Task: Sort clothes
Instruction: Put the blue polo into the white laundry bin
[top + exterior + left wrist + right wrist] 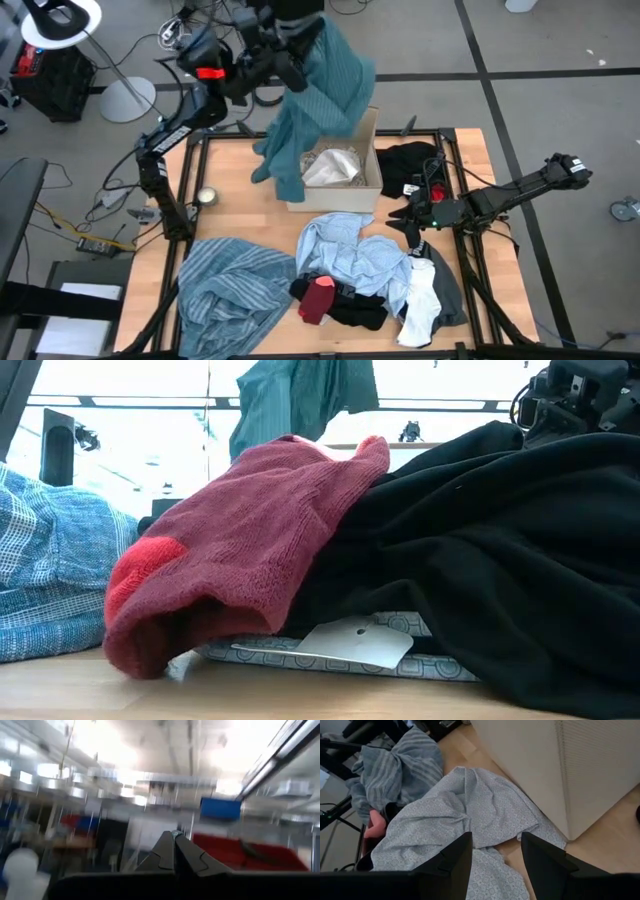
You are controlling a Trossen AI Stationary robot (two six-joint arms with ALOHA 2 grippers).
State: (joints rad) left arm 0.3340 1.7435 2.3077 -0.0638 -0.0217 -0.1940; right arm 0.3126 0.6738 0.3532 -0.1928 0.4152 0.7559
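High view showed us the left gripper raised at approx 12 o'clock, past the table's far edge, pinched tight on the teal garment, which hung down over the cardboard box; its lower tail draped past the box's 9 o'clock wall. We saw something pale and crumpled already inside the box.

We found the right gripper at approx 3 o'clock, low over the table w/ fingers parted and nothing between them, aimed at the light blue garment just beside the box. The rest lay toward 6 o'clock: striped blue-grey garment at 7, small red piece on a black garment, white garment and grey garment at 5, another black garment at 2.

Risks as we judged them:
- Teal tail could land outside the box if let go here, since much of the cloth hung off-centre.
- Dangling hem might snag the box rim and drag or tip the box.
- Right gripper closing on bunched folds could lift two pieces at once, e.g. light blue w/ the black beneath it.
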